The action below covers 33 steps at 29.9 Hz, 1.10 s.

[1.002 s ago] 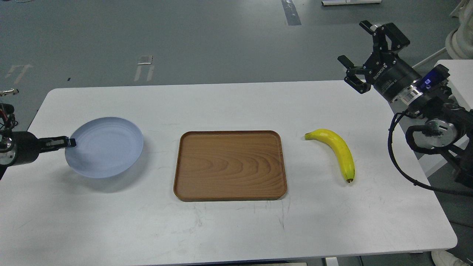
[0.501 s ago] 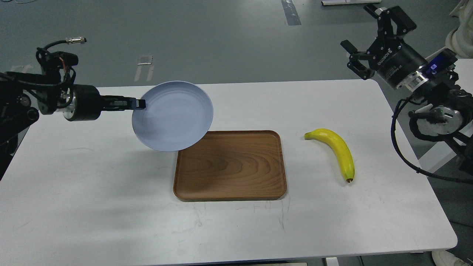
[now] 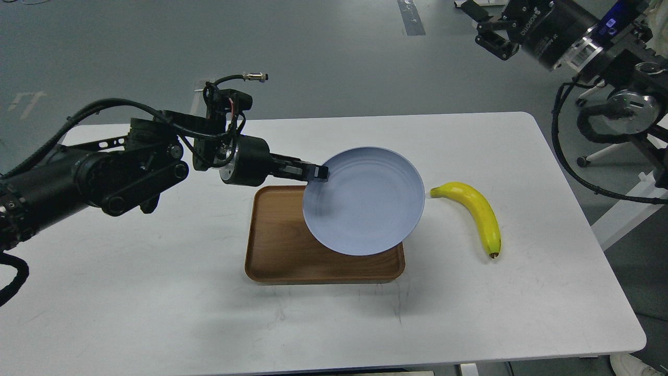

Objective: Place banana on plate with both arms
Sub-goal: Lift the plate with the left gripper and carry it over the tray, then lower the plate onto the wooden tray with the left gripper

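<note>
On the white worktop (image 3: 156, 292) the wooden tray (image 3: 271, 256) lies half covered: the left gripper (image 3: 313, 173), jaws pinched on the rim, has swung the plate (image 3: 364, 207) across above it. The banana (image 3: 475, 209) lies untouched beside it. The right gripper (image 3: 493, 31) has lifted away, jaws unreadable.

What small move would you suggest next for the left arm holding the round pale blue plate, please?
Probably lower the round pale blue plate onto the rectangular brown wooden tray: the left gripper pinches its rim, holding it tilted above the tray, while the curved yellow banana lies untouched on the white table.
</note>
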Each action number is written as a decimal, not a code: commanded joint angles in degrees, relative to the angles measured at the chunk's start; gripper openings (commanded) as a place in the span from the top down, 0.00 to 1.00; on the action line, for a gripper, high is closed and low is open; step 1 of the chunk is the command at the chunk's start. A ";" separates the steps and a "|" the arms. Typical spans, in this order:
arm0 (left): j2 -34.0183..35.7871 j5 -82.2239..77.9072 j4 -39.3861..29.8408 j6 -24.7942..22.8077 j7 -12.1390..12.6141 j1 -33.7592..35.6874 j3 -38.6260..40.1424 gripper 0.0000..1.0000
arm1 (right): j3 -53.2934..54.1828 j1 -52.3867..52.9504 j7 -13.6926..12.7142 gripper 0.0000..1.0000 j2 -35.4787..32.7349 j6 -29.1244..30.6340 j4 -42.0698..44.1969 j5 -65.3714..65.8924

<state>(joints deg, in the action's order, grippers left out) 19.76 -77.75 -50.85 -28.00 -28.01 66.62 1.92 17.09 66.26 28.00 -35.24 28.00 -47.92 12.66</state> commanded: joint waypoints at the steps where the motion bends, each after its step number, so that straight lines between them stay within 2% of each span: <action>1: -3.49 -0.30 4.08 0.00 0.01 0.00 -1.83 1.00 | -0.30 -0.42 0.00 0.00 -0.35 0.00 -0.07 -0.01; 9: -9.82 -0.30 15.59 0.00 0.01 0.00 -5.42 1.00 | -0.30 -0.60 0.00 0.00 -0.97 0.00 -0.16 -0.01; 13: -10.62 -0.30 17.27 0.00 0.01 -1.05 -8.42 1.00 | -0.30 -0.60 0.00 0.00 -1.06 0.00 -0.24 -0.01; 20: -11.67 -0.30 21.92 0.00 0.01 -2.11 -9.04 1.00 | -0.30 -0.86 0.00 0.00 -1.50 0.00 -0.33 -0.01; 33: -11.85 -0.39 24.39 0.00 0.01 -3.16 -9.13 1.00 | -0.30 -0.95 0.00 0.00 -2.02 0.00 -0.42 -0.01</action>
<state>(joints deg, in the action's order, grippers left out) 8.14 -78.12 -27.56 -28.00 -27.99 63.92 -7.21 16.78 65.30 28.00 -37.24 27.99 -48.35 12.65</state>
